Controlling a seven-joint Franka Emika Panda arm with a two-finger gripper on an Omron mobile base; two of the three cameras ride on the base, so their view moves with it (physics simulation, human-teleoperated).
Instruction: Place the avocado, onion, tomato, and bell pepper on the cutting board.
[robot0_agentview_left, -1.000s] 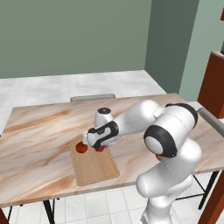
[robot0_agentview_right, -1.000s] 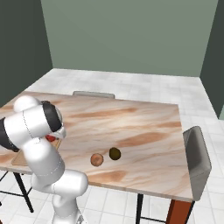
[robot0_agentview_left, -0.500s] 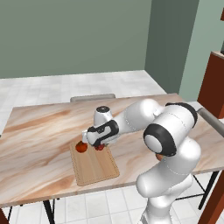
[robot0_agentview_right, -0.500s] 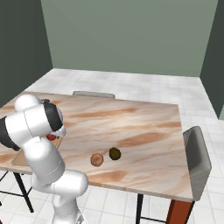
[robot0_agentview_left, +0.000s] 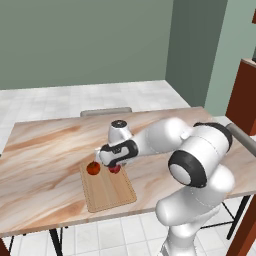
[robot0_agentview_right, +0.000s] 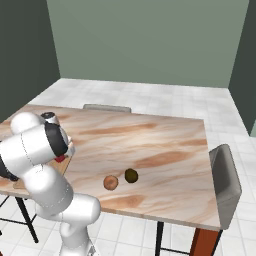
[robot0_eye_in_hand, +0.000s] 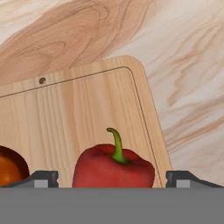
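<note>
One cutting board (robot0_agentview_left: 107, 190) near the front edge of the table (robot0_agentview_left: 45, 150), carrying two vegetables at its far edge: one tomato (robot0_agentview_left: 93, 168), one red bell pepper (robot0_eye_in_hand: 113, 167). Two more off the board, toward the table's front edge: one onion (robot0_agentview_right: 111, 182), one avocado (robot0_agentview_right: 131, 175). Four vegetables altogether. Two chairs (robot0_agentview_right: 225, 175)

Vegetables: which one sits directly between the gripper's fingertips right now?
The red bell pepper with the green stem, on the cutting board. The tomato sits off to its side; onion and avocado lie far off.
</note>
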